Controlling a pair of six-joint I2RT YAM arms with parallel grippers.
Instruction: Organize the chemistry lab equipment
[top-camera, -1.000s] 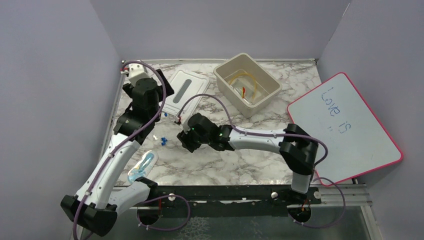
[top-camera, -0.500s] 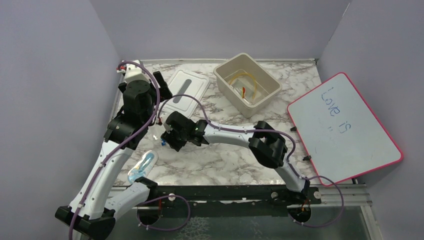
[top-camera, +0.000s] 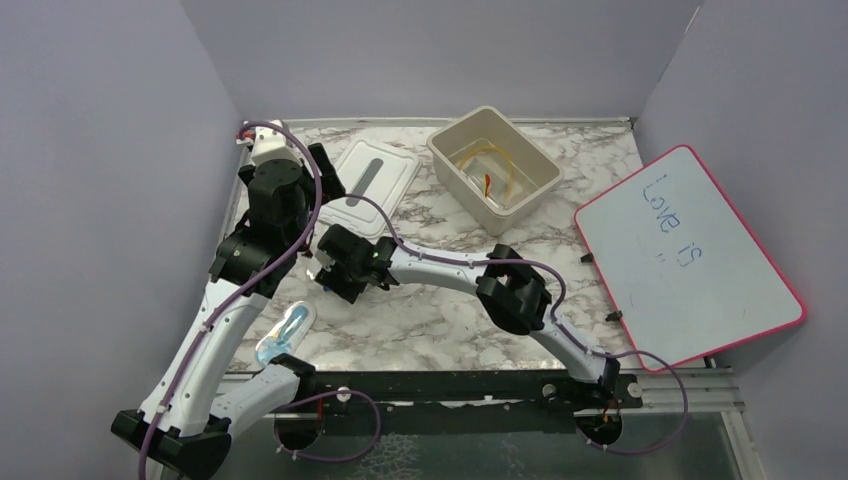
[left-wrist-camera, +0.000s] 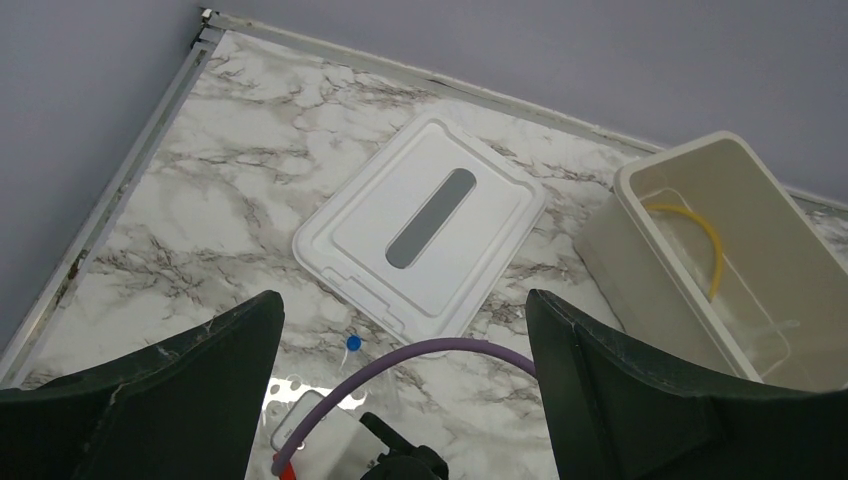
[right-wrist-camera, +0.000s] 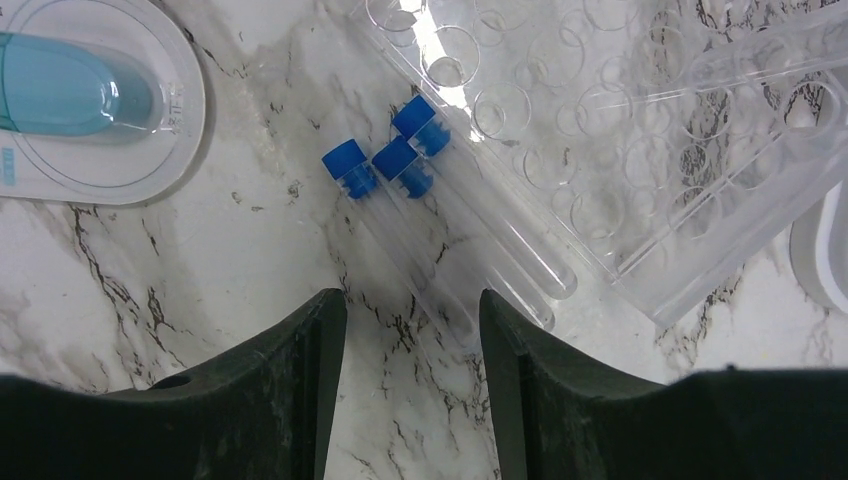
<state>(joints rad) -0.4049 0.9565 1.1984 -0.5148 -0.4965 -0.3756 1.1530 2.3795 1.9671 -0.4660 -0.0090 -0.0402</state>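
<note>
Three clear test tubes with blue caps (right-wrist-camera: 395, 160) lie side by side on the marble, next to a clear tube rack (right-wrist-camera: 640, 140). My right gripper (right-wrist-camera: 410, 300) is open just above them, with the lower end of one tube between its fingertips, close to the right one. In the top view it (top-camera: 332, 278) hovers at the left of the table. My left gripper (left-wrist-camera: 402, 300) is open and empty above the white lid (left-wrist-camera: 420, 230). The cream bin (top-camera: 445, 160) holds amber tubing (top-camera: 497, 160) and a red-tipped dropper (top-camera: 487, 184). The tongs are not visible.
A blister packet with a teal piece (right-wrist-camera: 80, 100) lies left of the tubes; it also shows in the top view (top-camera: 283, 333) by the left arm. One blue-capped piece (left-wrist-camera: 352, 343) lies near the lid. The pink-edged whiteboard (top-camera: 685, 255) leans at the right.
My right arm has reached further left across the table and now hangs over the blue-capped tubes. My left gripper has hardly moved.
</note>
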